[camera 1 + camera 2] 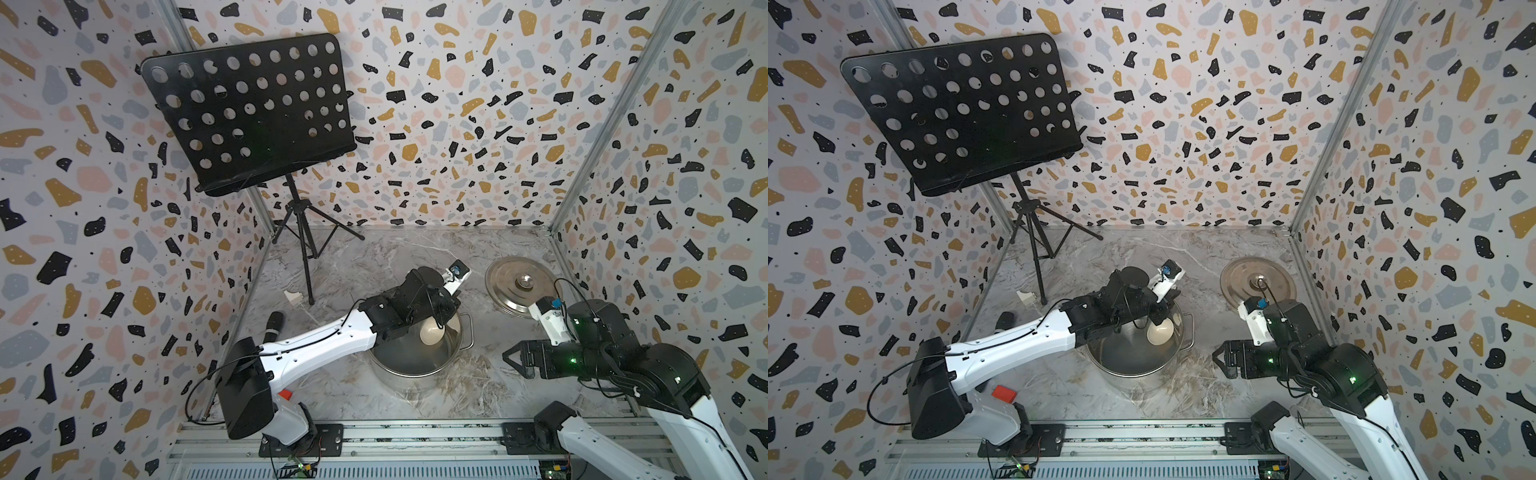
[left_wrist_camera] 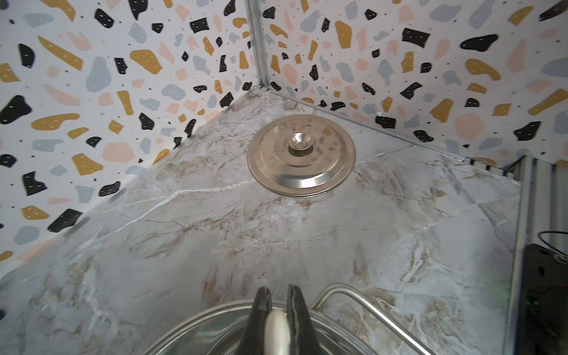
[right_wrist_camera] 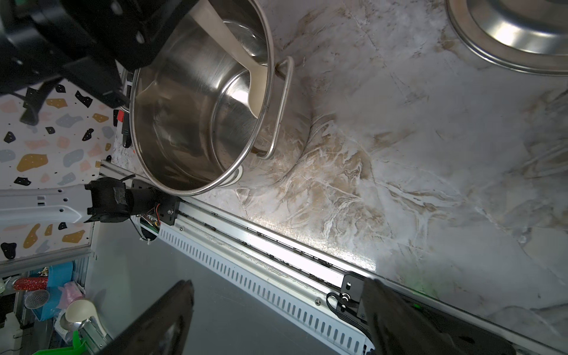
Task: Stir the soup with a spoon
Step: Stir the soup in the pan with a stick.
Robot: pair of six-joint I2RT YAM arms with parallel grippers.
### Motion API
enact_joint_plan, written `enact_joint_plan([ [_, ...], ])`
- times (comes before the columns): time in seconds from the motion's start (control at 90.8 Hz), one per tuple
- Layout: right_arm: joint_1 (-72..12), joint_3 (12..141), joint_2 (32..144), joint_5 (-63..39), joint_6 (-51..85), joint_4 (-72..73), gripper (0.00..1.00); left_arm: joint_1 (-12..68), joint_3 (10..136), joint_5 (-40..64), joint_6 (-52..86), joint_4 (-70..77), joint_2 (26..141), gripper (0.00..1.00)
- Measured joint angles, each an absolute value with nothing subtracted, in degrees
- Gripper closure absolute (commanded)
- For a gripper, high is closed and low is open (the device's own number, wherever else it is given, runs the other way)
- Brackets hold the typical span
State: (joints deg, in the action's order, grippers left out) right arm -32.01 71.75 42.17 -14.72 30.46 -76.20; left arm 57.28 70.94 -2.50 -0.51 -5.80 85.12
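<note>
**Top views.** One steel pot [image 1: 399, 384] stands on the marble-patterned table. The round bowl of one cream spoon [image 1: 432, 332] lies inside it, near the wall on the right arm's side. No soup is discernible, and the pot's interior looks bare and shiny. One lid [image 1: 500, 272] lies flat beyond the pot on the right arm's side, apart from it. One black microphone [image 1: 272, 328] lies on the pot's opposite side.

**Left wrist view.** The left gripper [image 2: 278, 290] is clamped on the spoon's handle, above the pot's rim.

**Right wrist view.** The right gripper [image 3: 276, 282] has its fingers spread wide and holds nothing; it is beside the pot, apart from it. A second cream ladle [image 3: 78, 310] shows among clutter off the table, well apart from the pot.

**Handling (judged).** The spoon is probably light, stiff plastic. Its smooth, slim handle could pivot in a pinch, so a firm hold high on the handle suits stirring. The pot seems empty and may slide if the bowl pushes its wall. Its wire loop handle [image 3: 284, 101] offers a steadying hold.
</note>
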Motion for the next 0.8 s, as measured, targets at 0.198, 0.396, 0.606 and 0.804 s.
enact_joint_plan([
  [0.198,-32.0,71.8,42.0,-13.8,30.6,-76.3,0.10,59.1,62.9,4.8,-0.3,-6.5,76.2,1.00],
  [0.396,-32.0,71.8,42.1,-13.4,30.6,-76.3,0.10,59.3,55.6,11.3,-1.1,-10.2,64.2,1.00],
  [0.606,-32.0,71.8,43.5,-13.6,30.2,-76.3,0.10,58.9,49.4,10.8,-2.3,-14.7,55.3,1.00],
  [0.804,-32.0,72.4,45.2,-14.4,30.1,-75.5,0.10,53.3,46.1,8.2,-1.9,-15.6,50.7,1.00],
])
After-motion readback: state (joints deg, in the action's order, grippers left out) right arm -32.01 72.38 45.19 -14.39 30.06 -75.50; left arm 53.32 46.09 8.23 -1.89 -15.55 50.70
